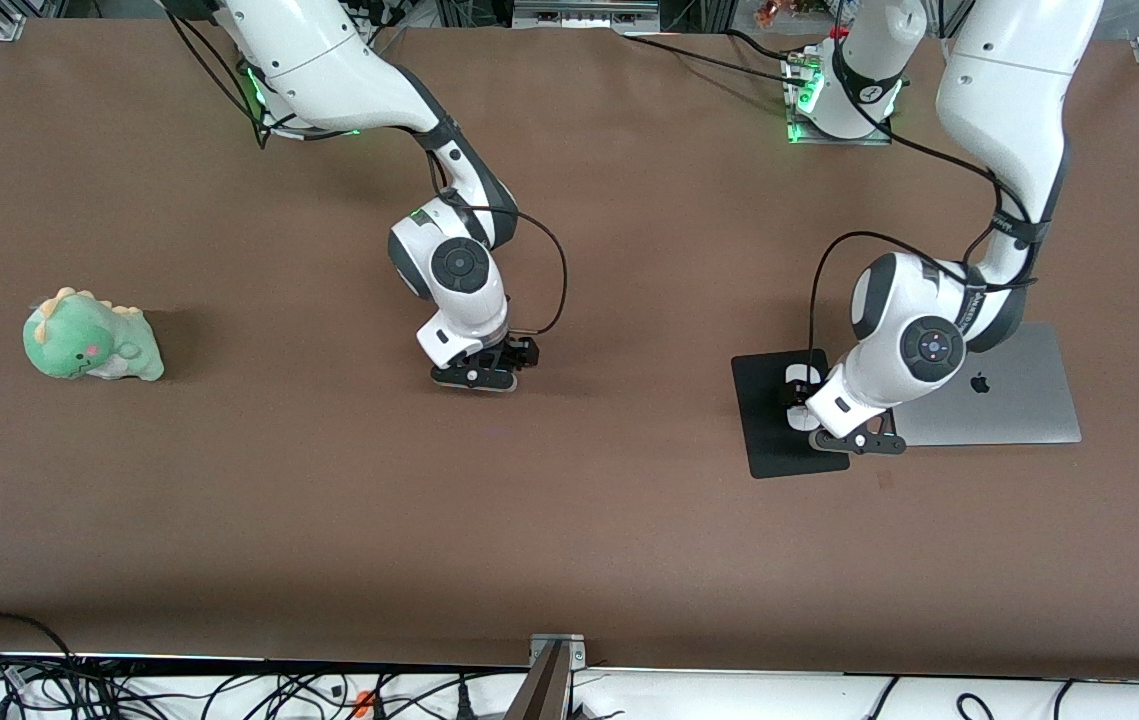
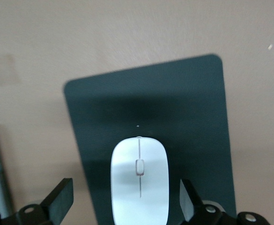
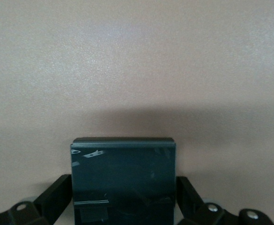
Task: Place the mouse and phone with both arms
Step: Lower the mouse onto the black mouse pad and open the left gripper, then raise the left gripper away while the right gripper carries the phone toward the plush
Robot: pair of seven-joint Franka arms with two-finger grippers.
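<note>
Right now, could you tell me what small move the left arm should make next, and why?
Probably lift the left gripper straight up. Its fingers stand apart from the small white glossy oval mouse, which rests on the flat black mat, so that placement looks done. The right gripper flanks the black rectangular phone.

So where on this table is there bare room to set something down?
Bare brown table runs between the plush dinosaur and the right gripper, and along the camera edge. The right side is crowded by the mat, mouse, laptop and left gripper.
</note>
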